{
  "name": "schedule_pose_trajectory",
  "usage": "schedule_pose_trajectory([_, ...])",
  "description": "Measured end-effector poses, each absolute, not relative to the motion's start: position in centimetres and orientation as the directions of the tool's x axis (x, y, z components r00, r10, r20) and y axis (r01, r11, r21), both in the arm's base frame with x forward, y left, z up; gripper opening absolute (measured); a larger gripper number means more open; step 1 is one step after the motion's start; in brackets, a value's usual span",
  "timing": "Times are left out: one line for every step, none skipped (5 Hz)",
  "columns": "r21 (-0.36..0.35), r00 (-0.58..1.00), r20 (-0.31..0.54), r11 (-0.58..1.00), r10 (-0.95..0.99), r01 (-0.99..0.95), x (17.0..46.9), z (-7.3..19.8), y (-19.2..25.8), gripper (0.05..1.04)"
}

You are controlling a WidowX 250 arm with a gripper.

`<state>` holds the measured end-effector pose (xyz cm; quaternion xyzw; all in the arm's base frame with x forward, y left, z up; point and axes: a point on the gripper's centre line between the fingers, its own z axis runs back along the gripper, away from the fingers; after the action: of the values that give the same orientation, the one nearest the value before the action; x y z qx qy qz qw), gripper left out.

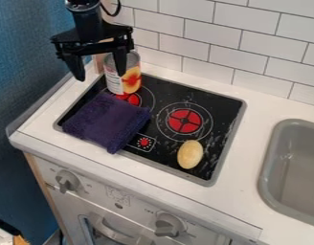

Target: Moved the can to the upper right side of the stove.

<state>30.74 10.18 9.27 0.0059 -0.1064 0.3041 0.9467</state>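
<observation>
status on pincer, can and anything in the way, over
Pincer open, at back left of stove. Can upright there, not yet upper right. Purple cloth just in front of can.

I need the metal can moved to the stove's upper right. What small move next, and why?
I'd probably ease the open black two-finger gripper toward the picture's right before closing. The cylindrical metal can with a fruit-coloured label stands mostly right of the gap, with the right-hand finger overlapping it in view. Their depth is hard to judge, so go gently.

The black stovetop (218,106) holds a can (128,80), cloth (107,122) (purple, fuzzy) and yellow oval object (190,154).
</observation>
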Motion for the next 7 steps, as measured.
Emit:
schedule_pose_trajectory([-0.046,0.795,0.173,0.811,0.581,-0.583,30.6,8.2,10.1,1.001])
schedule_pose_trajectory([-0.052,0.766,0.152,0.779,0.625,-0.625,30.7,7.6,10.2,1.001])
schedule_pose_trajectory([-0.100,0.691,0.167,0.709,0.704,-0.698,31.5,8.4,11.1,1.001])
schedule_pose_trajectory([-0.161,0.558,0.197,0.588,0.806,-0.793,32.7,9.3,11.9,1.001])
schedule_pose_trajectory([-0.181,0.402,0.219,0.442,0.889,-0.878,33.9,8.9,13.0,1.001])
schedule_pose_trajectory([-0.205,0.293,0.243,0.344,0.925,-0.916,35.4,8.7,13.6,1.001])
schedule_pose_trajectory([-0.196,0.247,0.261,0.302,0.933,-0.933,36.8,7.7,14.4,1.001])
